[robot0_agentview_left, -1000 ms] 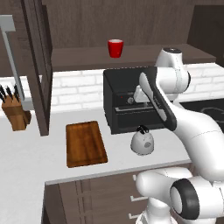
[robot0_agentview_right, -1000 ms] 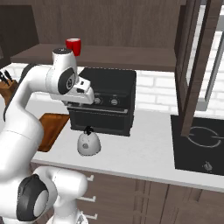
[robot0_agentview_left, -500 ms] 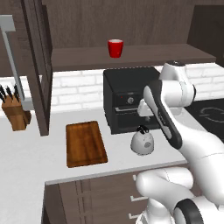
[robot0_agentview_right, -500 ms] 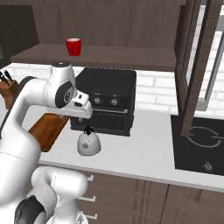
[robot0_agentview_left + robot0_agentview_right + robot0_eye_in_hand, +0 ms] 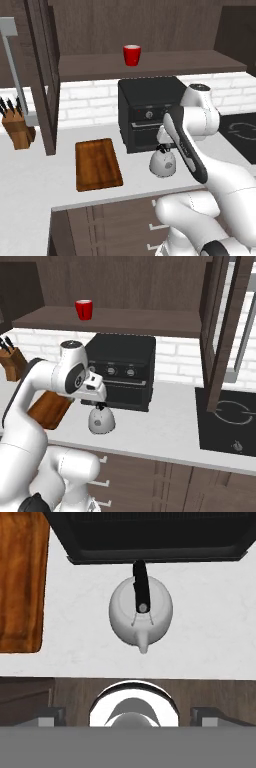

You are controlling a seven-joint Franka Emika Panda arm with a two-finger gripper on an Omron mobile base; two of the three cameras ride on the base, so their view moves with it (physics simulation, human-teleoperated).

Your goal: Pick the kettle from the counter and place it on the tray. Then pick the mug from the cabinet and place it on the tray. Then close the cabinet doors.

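Left base view: desk carries oven, tray, kettle. I keep gripper just short of kettle, jaws spread wide, nothing held, lined up for black top handle. Mug waits on cabinet shelf.

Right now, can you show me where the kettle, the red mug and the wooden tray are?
kettle [image 5: 141, 614]: hand view, on its rounded body beside the black handle.
mug [image 5: 132, 55]: left base view, on its red side.
tray [image 5: 97, 164]: left base view, on its bare middle.
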